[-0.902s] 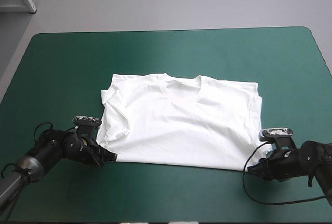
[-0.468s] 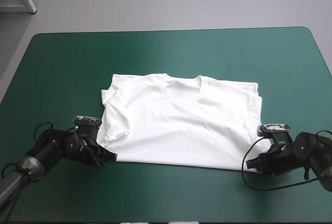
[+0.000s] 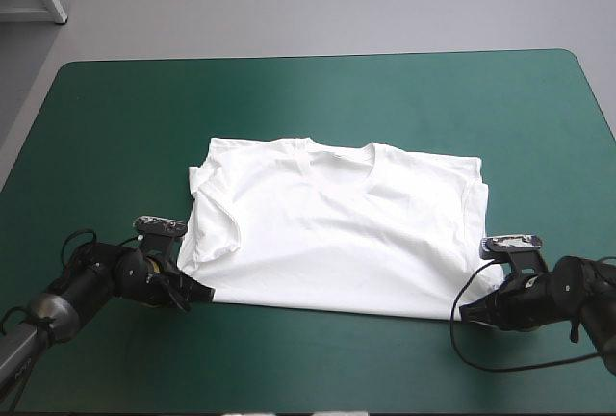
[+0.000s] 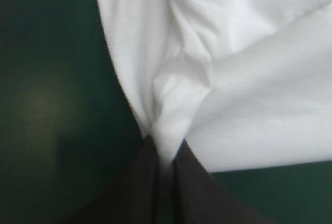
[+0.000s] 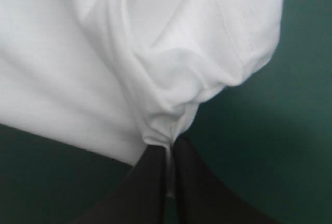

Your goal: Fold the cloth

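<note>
ok, status: the t-shirt (image 3: 337, 228) lies flat on the teal-green bench (image 3: 318, 98), roughly centred, with the collar toward the far edge and the hem toward me. both sleeves look turned in over the body, so the outline is close to a rectangle. i'd count that prep as done.

my left hand (image 3: 197, 291) is at the near left corner of the hem, my right hand (image 3: 474, 308) at the near right corner. in both wrist views the black fingers (image 4: 148, 182) are all but closed with a thin pinch of white fabric between them, so each hand is clamped on its corner. the cloth bunches a little at each pinch.

the corners are low, at or just off the bench; can't tell which. no main fold yet: the whole front shows and the hem is not brought up.

left to do, my guess: carry the hem to the collar, lay it down, let go, maybe 1 more fold for a bundle. early stage overall.
</note>
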Robot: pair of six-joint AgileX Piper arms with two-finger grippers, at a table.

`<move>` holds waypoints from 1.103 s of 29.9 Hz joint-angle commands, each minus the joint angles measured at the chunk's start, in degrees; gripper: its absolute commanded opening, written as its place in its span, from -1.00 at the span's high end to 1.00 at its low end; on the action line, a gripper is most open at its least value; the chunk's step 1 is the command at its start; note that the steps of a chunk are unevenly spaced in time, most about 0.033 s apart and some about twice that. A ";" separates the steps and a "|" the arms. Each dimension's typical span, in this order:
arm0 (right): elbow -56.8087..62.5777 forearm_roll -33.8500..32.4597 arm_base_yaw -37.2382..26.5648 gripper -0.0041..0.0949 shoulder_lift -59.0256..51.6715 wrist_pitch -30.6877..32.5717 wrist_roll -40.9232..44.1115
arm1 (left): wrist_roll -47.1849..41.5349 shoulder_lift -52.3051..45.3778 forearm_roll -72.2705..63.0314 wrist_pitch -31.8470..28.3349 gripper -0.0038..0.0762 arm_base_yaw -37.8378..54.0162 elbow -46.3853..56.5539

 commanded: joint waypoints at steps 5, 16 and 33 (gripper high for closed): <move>-1.02 -4.35 -0.42 0.94 -11.77 7.34 3.85 | 0.07 -6.99 3.56 6.96 0.86 -0.02 -0.59; -2.55 -3.56 -0.42 0.95 -25.04 16.16 6.22 | 0.07 -21.44 5.74 19.13 0.86 -0.02 -3.82; -17.36 -2.62 -0.42 0.95 -16.48 6.40 3.57 | 4.79 -1.98 5.62 12.91 0.86 -0.02 -26.58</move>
